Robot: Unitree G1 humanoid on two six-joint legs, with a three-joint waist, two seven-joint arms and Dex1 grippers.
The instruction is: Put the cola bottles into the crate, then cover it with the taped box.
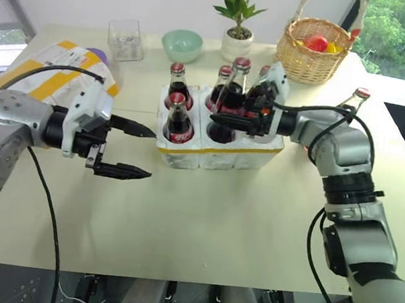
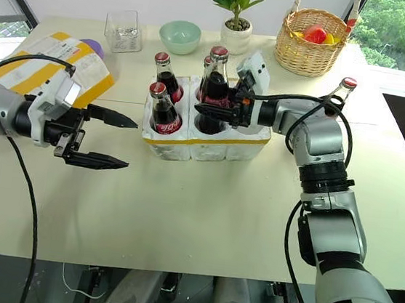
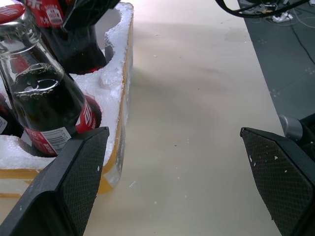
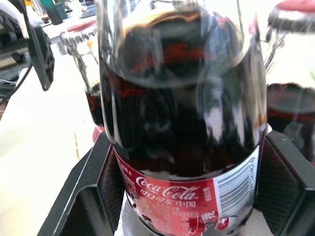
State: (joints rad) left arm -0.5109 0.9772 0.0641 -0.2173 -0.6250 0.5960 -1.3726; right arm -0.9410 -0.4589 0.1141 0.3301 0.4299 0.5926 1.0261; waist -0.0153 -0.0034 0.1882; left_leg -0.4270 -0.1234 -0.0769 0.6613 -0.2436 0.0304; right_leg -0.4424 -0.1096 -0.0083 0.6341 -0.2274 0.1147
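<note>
— Fingers first, then: what are yours doing?

— Left gripper (image 1: 138,151) hangs over bare table (image 1: 201,224), spread wide, nothing between the fingers, pointing at the near left end of the crate (image 1: 217,153).

— And the other one?

— Right gripper (image 2: 209,110) reaches in from the right, above the crate, pinching a cola bottle (image 2: 215,80) by its body. In my right wrist view the dark glass and red label sit squarely between both pads.

— Is that bottle seated in a well?

— It stands upright over the middle of the crate, higher than its neighbours; whether its base is down in the well I cannot tell.

— What else is in the crate?

— The front-left bottle (image 1: 179,118) stands in the near corner well, another (image 1: 177,81) just behind it, and more red caps show behind my right gripper. The yellow tape band runs along the crate's upper edge.

— Any bottle outside?

— One, the lone bottle (image 1: 355,100), stands behind my right forearm, well apart from the crate.

— And the lid?

— The taped box (image 1: 47,72) lies at the far left of the table, behind my left arm, label up.

— Farther back?

— A clear glass container (image 1: 126,39), a green bowl (image 1: 182,44), a potted plant (image 1: 238,20) and a wicker basket (image 1: 314,49) with fruit line the far edge.
</note>
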